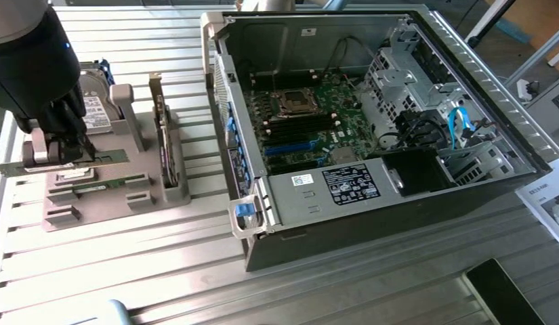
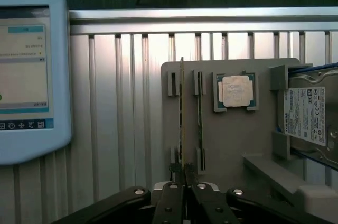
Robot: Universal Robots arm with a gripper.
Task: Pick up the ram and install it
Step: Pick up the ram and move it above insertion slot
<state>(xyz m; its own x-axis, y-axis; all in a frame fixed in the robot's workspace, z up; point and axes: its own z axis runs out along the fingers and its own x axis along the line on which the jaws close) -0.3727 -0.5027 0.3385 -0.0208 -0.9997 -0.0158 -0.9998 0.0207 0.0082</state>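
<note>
Fingers (image 2: 170, 203): clamped on the ram (image 1: 97, 160), about mid-length.
Ram: level, high over the gray holder (image 1: 112, 203), well apart from the open computer case (image 1: 288, 196).
Slip risk: it's a thin-edge grip, so we reckon the stick could tilt and miss its slot on the motherboard (image 1: 302, 128).
Clip risk: the spare stick (image 2: 199, 113) and upright card (image 1: 163, 145) sit close, and a swing could catch them.

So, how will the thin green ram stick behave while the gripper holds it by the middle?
The thin, long green ram stick is probably stiff: it juts straight out on both sides of the shut gripper without drooping. It seems light, since a narrow pinch carries it. Likely fragile too: a bare board, thin edge-on, so twisting might crack it.
</note>
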